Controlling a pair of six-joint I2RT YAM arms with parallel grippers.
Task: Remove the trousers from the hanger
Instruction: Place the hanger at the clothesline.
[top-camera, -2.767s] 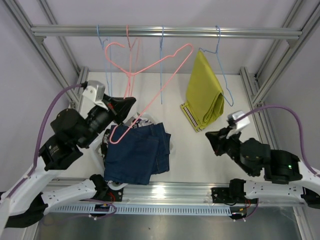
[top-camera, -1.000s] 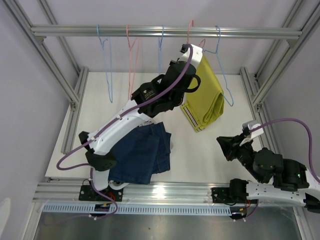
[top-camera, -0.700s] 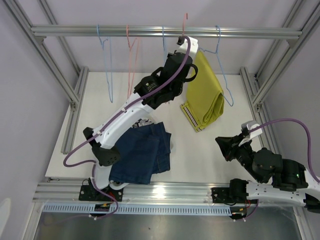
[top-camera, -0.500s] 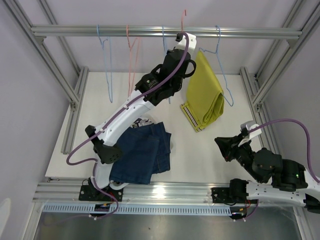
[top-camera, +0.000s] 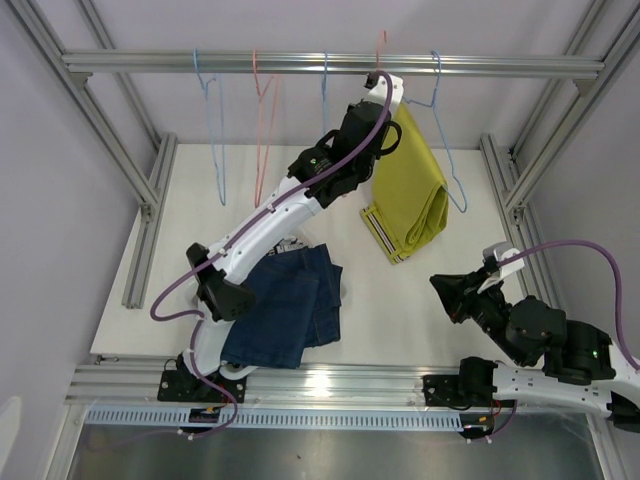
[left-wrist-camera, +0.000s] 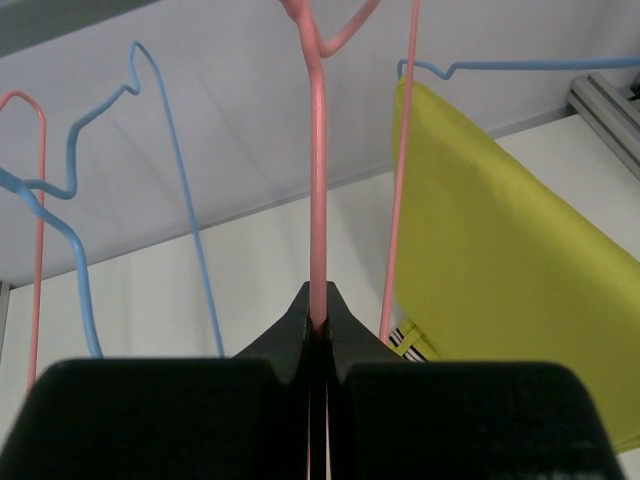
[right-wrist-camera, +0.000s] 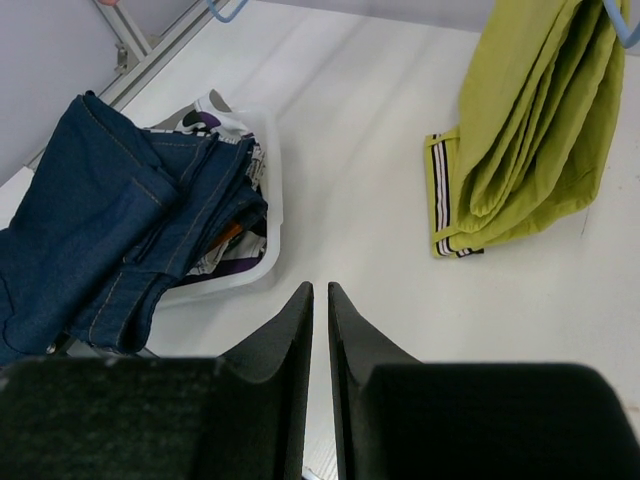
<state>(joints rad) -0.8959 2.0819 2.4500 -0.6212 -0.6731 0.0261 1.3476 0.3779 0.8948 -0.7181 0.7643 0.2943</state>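
At twelve o'clock the pink hanger (left-wrist-camera: 317, 180) is clamped by the left gripper (left-wrist-camera: 318, 325); the right gripper (right-wrist-camera: 319, 290) is parted slightly, empty.

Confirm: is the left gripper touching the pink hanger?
Touching. Left wrist view: the left gripper is shut on the pink hanger, its wire pinched between the jaws with no gap.
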